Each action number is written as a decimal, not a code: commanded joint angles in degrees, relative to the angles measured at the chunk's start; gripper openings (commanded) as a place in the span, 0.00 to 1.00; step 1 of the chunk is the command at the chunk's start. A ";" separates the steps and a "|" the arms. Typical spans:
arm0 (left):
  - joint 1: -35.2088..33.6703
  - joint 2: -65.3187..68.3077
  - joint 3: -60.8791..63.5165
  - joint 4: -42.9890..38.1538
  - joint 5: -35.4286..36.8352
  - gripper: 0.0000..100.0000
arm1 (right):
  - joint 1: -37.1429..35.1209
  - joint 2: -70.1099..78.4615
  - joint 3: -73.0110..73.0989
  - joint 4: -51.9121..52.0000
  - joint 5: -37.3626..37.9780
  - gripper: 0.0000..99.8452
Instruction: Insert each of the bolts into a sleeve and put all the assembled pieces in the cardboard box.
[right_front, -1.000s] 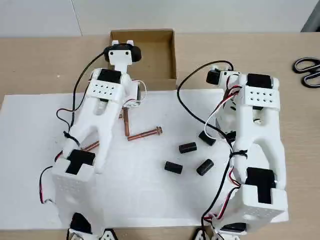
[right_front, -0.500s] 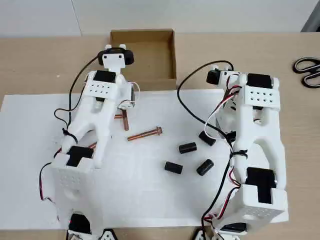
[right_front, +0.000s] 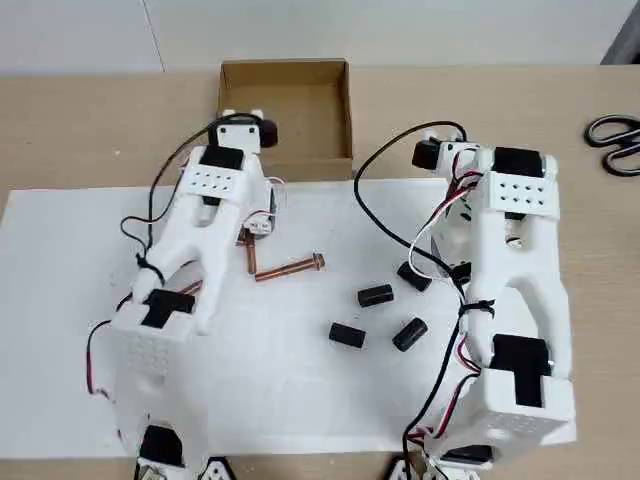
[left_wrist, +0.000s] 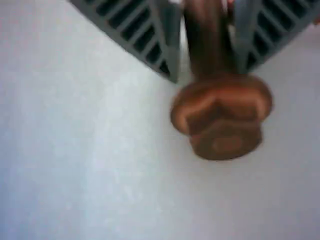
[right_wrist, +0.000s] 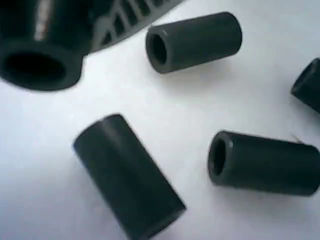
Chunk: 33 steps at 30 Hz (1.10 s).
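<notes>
Bolt (left_wrist: 220, 120), copper, flanged head free beyond the jaw tips over the white sheet (left_wrist: 75, 150); its shank is clamped between the jaws of the left gripper (left_wrist: 207, 47) and cut off at the picture's edge. Right gripper (right_wrist: 127, 17): one ribbed jaw visible, a black sleeve (right_wrist: 35, 55) right against it, open end toward the camera; whether the jaws grip it cannot be told. Loose sleeves (right_wrist: 192, 40) lie on the sheet nearby; the cardboard box (right_front: 285, 72) stands on the table beyond the sheet's far edge.

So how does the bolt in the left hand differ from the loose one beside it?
The held bolt is clamped in the left hand; the loose bolt lies free on the white paper. The held bolt runs toward the cardboard box; the loose bolt lies crosswise to it. Both are copper-coloured.
</notes>
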 joint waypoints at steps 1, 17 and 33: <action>0.62 -4.66 -1.36 1.05 0.00 0.08 | 0.40 -3.38 -0.26 -0.84 -0.70 0.01; 0.26 0.18 -1.63 -3.08 0.00 0.08 | 0.40 -3.38 -0.26 -0.84 -0.88 0.01; 0.26 0.35 -1.63 -2.64 -0.35 0.01 | 0.13 -3.38 -0.26 -0.75 -0.88 0.01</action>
